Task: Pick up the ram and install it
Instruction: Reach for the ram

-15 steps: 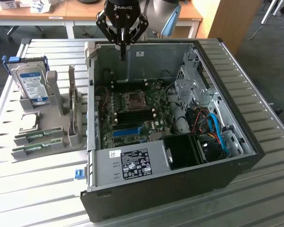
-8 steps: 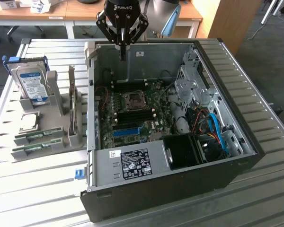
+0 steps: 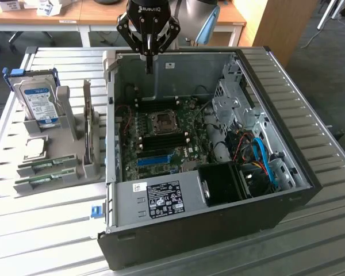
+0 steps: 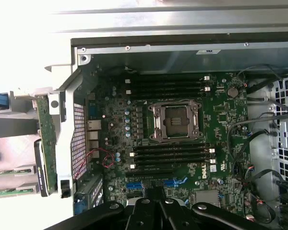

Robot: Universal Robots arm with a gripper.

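Observation:
Two green ram sticks (image 3: 46,165) (image 3: 43,179) stand on edge in a grey holder on the table, at the exterior view's left of the open computer case (image 3: 310,167). The wrist view catches their ends (image 4: 5,171) (image 4: 5,192). My gripper (image 3: 149,62) hangs shut and empty over the motherboard, well away from the ram. In the wrist view its dark fingers (image 4: 153,197) meet above the motherboard. Black memory slots (image 4: 168,86) (image 4: 170,153) run on both sides of the processor socket (image 4: 175,122).
On the grey holder (image 3: 66,123) stand a blue-labelled hard drive (image 3: 37,100) and an upright card (image 3: 91,129); a square silver processor chip (image 3: 35,148) lies there too. Drive cages, cables and a black fan shroud (image 3: 224,184) crowd the case's right side. Slatted metal table (image 3: 40,230) lies all around.

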